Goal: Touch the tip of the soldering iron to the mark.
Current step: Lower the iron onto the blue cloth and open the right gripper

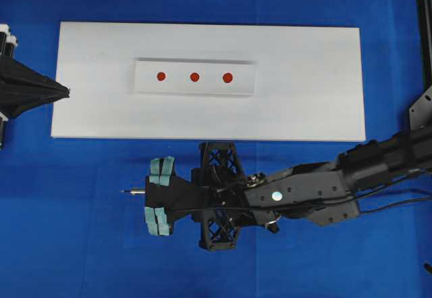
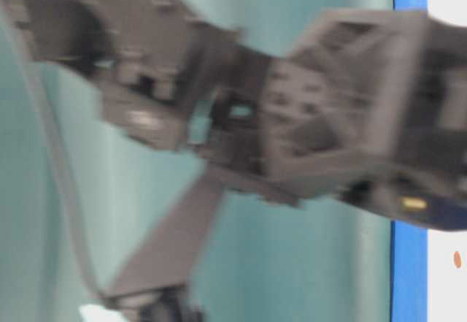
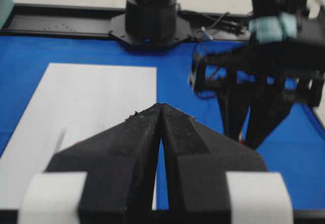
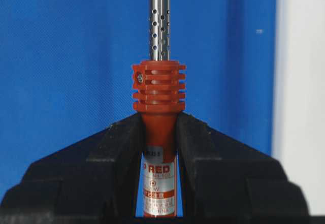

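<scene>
- Soldering iron point(image 4: 159, 127) sits clamped by its orange handle in my right pincer point(image 1: 156, 196), low over the blue worktop point(image 1: 67, 244), just off the white board's point(image 1: 304, 109) near edge.
- Its long axis runs parallel to that edge, tip point(image 1: 124, 191) pointing toward the left arm's side.
- Red marks point(image 1: 194, 77) lie sideways off the shaft, across the board, but I reckon setting the iron down on the worktop comes next.
- Left pincer point(image 3: 161, 113) closed, empty, at the board's end.

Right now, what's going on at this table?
The right tool is shut on the soldering iron, holding it over the blue mat just off the white board. Its tip has not reached any of the three red marks. The left tool sits shut at the board's left edge, holding nothing.
</scene>
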Controlling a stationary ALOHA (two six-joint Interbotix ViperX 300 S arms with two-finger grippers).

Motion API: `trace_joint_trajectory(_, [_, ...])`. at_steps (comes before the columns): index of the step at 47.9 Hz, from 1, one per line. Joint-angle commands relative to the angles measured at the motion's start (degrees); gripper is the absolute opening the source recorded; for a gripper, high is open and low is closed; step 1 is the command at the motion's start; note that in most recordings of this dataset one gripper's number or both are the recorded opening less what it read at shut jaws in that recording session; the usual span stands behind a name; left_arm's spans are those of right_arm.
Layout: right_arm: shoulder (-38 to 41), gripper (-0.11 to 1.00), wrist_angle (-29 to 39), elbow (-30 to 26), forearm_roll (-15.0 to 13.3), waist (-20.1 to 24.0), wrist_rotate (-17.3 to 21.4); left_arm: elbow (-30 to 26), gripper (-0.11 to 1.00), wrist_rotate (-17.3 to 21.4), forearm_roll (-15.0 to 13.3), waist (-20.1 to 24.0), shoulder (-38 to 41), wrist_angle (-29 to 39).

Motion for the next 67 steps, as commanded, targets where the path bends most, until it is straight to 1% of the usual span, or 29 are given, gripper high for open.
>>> trace_joint_trajectory(1, [-0.35,0.06,-3.43,0.18,0.26,0.00,0.18,-0.44,0.00,0.00,0.09,-0.18,0.26,-0.26])
trace_joint_trajectory(11, [1.93,0.06,-10.72,2.46,1.49,0.00,0.18,-0.26,0.00,0.00,0.09,-0.18,0.26,-0.26])
trace_joint_trajectory(20, [4.22,0.06,-14.59,3.87,2.72,0.00,0.00,-0.18,0.00,0.00,0.09,-0.18,0.26,-0.18])
trace_joint_trajectory(29, [5.10,0.06,-18.02,4.92,2.72,0.00,0.00,-0.18,0.00,0.00,0.09,-0.18,0.26,-0.18])
trace_joint_trajectory(52, [5.10,0.07,-17.75,5.19,2.72,0.00,0.18,-0.26,0.00,0.00,0.09,-0.18,0.26,-0.18])
trace_joint_trajectory(60, [5.10,0.07,-16.79,5.19,2.81,-0.18,1.41,-0.26,0.00,0.00,0.18,-0.26,0.26,-0.18])
trace_joint_trajectory(61, [5.10,0.09,-16.70,5.19,2.81,-0.26,1.49,-0.26,0.00,0.00,0.09,-0.18,0.26,-0.18])
trace_joint_trajectory(63, [5.01,0.16,-16.35,5.19,2.81,-0.26,1.49,-0.26,0.00,0.00,0.09,-0.18,0.26,-0.18])
trace_joint_trajectory(67, [4.92,0.37,-15.64,5.19,2.72,-0.26,1.49,-0.26,0.00,0.00,0.09,-0.18,0.26,-0.18])
